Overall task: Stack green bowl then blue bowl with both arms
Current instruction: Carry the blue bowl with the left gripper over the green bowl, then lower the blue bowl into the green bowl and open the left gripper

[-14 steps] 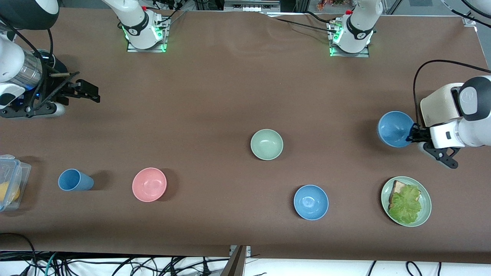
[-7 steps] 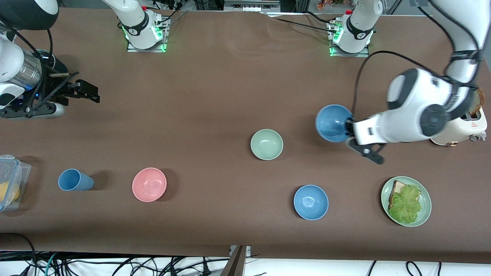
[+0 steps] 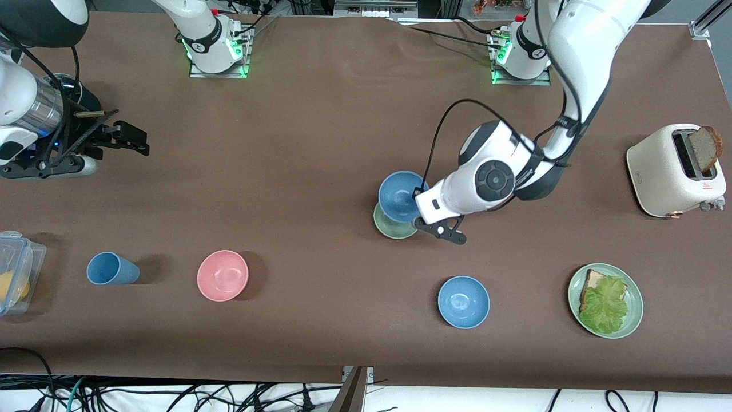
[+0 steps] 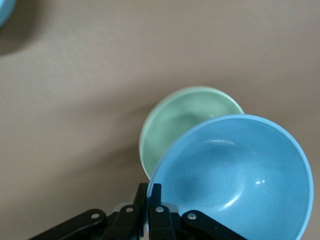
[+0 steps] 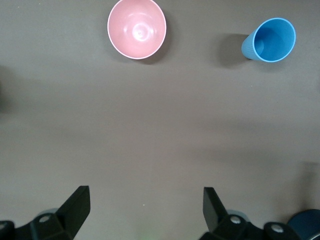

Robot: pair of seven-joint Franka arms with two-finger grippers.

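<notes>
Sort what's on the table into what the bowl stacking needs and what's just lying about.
Needed: green bowl; blue bowl, held above it by the left gripper.

Lying about: pink bowl, blue cup, glossy blue bowl, plate, toaster.

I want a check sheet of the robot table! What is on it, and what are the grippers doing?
Surface: brown table, flat, nothing spilled.
Job's things: green bowl on the table mid-way; blue bowl held in the air over it, not yet set in.
Clutter: second blue bowl, pink bowl, blue cup, plate with bread and lettuce, toaster holding a slice, plastic box.
Grippers: left gripper shut on the blue bowl's rim; right gripper open over bare table, waiting at the right arm's end.
Cables: black cable on the left arm; loose cables below the table edge.
Surroundings: two lit arm bases.
</notes>
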